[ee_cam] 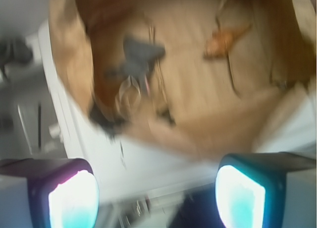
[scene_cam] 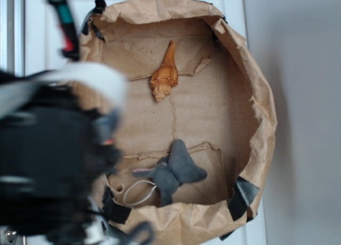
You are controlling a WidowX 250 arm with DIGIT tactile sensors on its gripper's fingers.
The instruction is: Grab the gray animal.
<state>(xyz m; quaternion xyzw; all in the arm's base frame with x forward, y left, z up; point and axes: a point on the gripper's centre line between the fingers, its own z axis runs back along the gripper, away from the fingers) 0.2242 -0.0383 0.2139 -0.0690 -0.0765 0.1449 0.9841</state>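
Observation:
The gray animal (scene_cam: 173, 171) is a small dark-gray plush lying in the near part of a brown paper bag (scene_cam: 261, 112), with a thin white cord loop (scene_cam: 139, 193) beside it. In the blurred wrist view the gray animal (ee_cam: 140, 57) shows at upper left inside the bag. My gripper (ee_cam: 156, 193) is open with nothing between its two glowing pads (ee_cam: 74, 198), and it hovers outside the bag's rim, well apart from the animal. In the exterior view the arm (scene_cam: 48, 165) is a dark blur at the left; its fingertips do not show there.
An orange spiral seashell (scene_cam: 164, 74) lies toward the far side of the bag floor; the same seashell (ee_cam: 223, 39) sits at upper right in the wrist view. The bag's crumpled paper walls rise all round. The bag rests on a white surface (scene_cam: 42, 21).

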